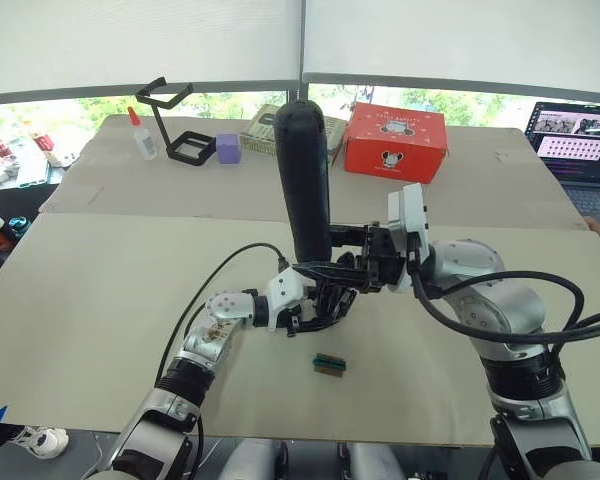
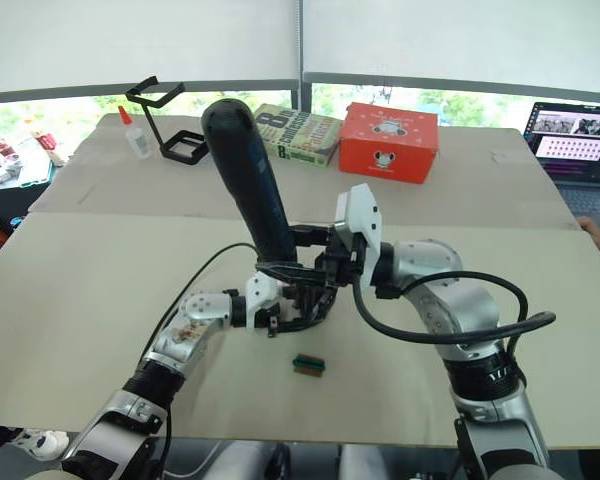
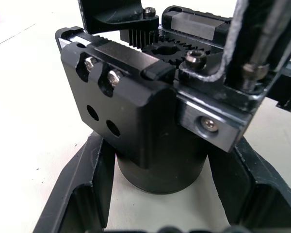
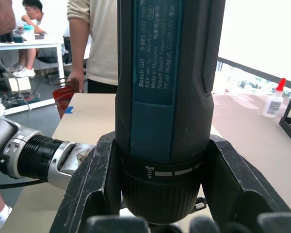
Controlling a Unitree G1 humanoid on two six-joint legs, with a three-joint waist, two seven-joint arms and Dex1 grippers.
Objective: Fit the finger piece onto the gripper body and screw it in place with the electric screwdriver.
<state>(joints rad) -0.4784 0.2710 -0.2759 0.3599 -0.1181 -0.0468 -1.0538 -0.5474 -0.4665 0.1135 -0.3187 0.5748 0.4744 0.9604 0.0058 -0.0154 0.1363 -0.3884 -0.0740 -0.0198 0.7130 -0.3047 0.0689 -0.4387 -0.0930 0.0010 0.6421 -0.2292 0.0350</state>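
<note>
the screwing step looks to be in hand. near the front edge of the bench (image 1: pixel 80 300) a small green-and-black block (image 1: pixel 329 364) is seen lying by itself. just behind it, near the middle of the bench, the gripper body (image 3: pixel 150 121) is held by the left tool (image 1: pixel 320 305), whose two fingers are clamped on its round base. the electric screwdriver (image 1: pixel 305 180) is held up tall over it by the right tool (image 1: pixel 365 262), whose fingers are shut around its thick lower end. the thin bit (image 3: pixel 262 43) is seen coming down at the top of the gripper body, next to a screw (image 3: pixel 195 58).

next, the bit must be set right in a screw head and pushed straight down while the body is kept from turning.

the tip of the bit is hidden, so it cannot be told if it is in a screw. the finger piece cannot be picked out for sure. at the far edge a red box (image 1: pixel 395 140) and a glue bottle (image 1: pixel 142 135) are seen.
</note>
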